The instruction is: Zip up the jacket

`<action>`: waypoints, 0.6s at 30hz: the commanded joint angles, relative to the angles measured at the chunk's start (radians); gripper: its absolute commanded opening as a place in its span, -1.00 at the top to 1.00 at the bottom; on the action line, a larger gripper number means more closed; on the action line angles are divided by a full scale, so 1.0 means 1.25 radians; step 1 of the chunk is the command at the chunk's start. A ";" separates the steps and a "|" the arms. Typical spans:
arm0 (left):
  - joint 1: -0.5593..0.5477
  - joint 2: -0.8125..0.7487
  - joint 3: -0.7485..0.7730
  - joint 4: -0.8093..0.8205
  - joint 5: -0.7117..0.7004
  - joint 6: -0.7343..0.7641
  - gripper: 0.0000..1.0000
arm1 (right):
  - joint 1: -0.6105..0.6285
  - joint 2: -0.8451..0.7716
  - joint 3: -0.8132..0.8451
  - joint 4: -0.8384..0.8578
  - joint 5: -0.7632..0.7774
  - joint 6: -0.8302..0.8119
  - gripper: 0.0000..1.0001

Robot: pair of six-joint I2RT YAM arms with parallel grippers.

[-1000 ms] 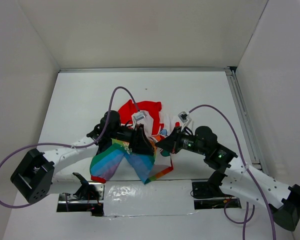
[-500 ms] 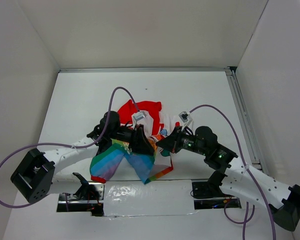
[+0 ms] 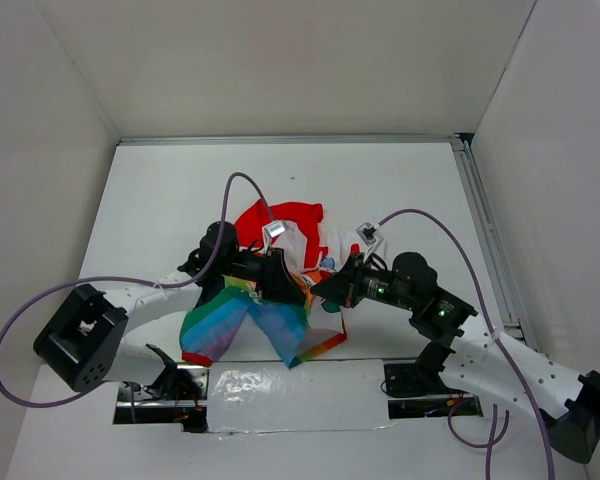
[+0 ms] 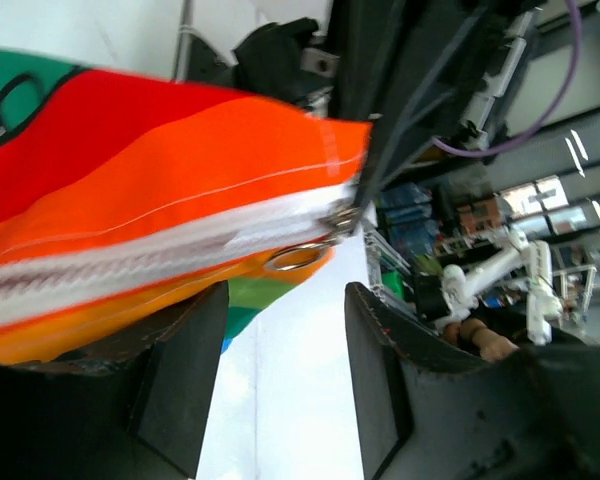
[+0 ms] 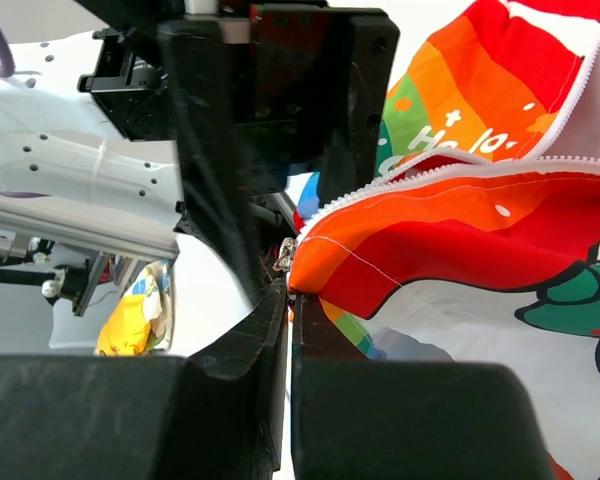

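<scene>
**Pull ring to be caught while the hem is held taut**

The small thin jacket [image 3: 280, 225], with a white cartoon-print front, rainbow panels and a red collar, is bunched mid-counter [image 3: 160, 200] between the arms. Its orange hem corner is clamped in the right hand [image 5: 288, 295], fingers together. The left hand [image 4: 285, 300] stands apart, the metal pull ring [image 4: 298, 258] just off its fingertips. The ring should be pinched squarely and the white zipper tape [image 4: 130, 265] drawn straight.

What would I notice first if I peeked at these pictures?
The bright rainbow jacket lies bunched in the middle of the white table. Up close, the right gripper pinches its orange edge, and a silver zipper pull dangles just above the open left gripper.
</scene>
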 commanded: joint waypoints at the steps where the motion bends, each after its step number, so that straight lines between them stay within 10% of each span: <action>1: 0.001 0.023 0.002 0.185 0.077 -0.057 -0.25 | -0.001 0.015 0.025 0.054 -0.009 0.004 1.00; 18: -0.001 0.057 0.016 0.212 0.079 -0.077 -0.24 | 0.003 0.043 0.006 0.114 -0.046 0.010 1.00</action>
